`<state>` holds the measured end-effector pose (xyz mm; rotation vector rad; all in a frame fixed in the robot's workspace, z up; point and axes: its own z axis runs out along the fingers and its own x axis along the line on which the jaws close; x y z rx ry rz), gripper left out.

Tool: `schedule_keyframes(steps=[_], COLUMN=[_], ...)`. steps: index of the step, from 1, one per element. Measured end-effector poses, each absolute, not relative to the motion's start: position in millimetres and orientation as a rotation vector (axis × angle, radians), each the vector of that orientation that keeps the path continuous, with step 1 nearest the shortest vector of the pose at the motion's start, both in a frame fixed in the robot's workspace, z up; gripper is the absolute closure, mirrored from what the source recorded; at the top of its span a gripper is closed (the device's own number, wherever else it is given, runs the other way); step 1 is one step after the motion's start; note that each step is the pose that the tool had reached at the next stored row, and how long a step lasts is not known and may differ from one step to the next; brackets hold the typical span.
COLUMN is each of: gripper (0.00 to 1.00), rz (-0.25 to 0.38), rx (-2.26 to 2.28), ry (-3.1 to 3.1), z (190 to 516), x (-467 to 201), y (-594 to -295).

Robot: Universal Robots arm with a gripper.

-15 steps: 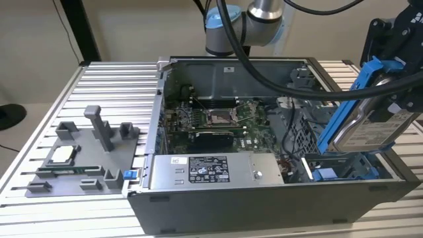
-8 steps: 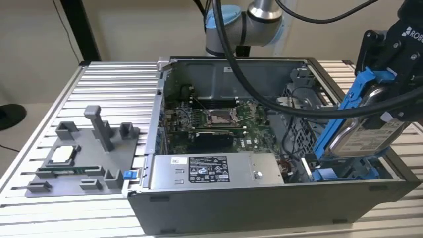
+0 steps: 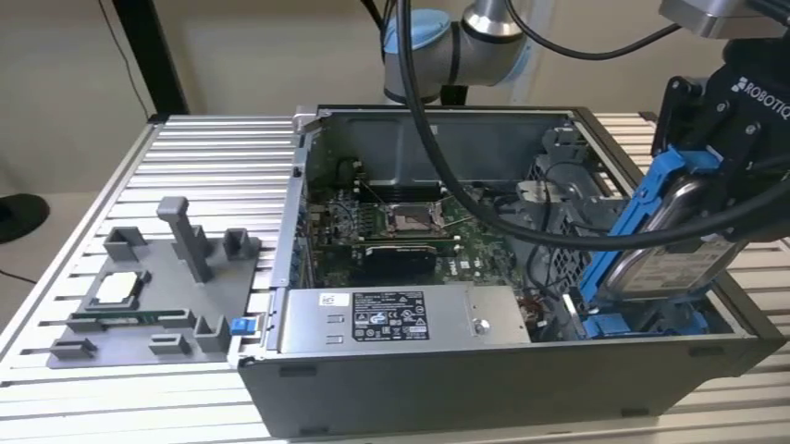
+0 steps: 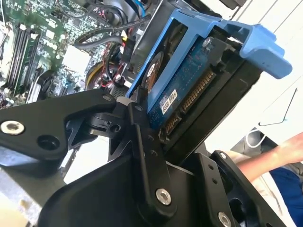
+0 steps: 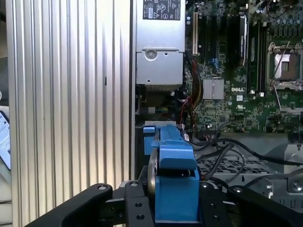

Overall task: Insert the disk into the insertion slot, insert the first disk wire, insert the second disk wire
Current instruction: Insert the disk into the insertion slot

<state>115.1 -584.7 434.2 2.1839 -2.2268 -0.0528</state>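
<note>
An open computer case lies on a ribbed metal table, and it holds a green motherboard across its floor, a grey power supply box along the near wall, a perforated cage and a bundle of red and black cables running from the power supply towards the board. At the corner of the case on the exterior view's right sits the insertion slot, marked by its blue clips. Beside the case, on the exterior view's left, a grey fixture carries a flat silver square part and a thin green strip. The gripper hangs over the slot with its black fingers clamped on either side of the disk, pressing on the blue carrier frame. The disk stands on edge and tilted: its long axis runs from the lower end, down among the blue clips of the slot, up to the gripped end, which leans towards the exterior view's right. Whether the lower end is seated cannot be told. The labelled face shows in the exterior view; the circuit-board face and its connector edge show in the second wrist view
</note>
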Motion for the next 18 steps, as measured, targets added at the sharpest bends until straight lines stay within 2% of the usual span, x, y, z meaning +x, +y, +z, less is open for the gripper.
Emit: schedule_keyframes(steps=[18], gripper=[1.00], rz=[-0.078], rx=[2.195], ry=[-2.237], z=[405.0], x=[121.8], y=[-581.8])
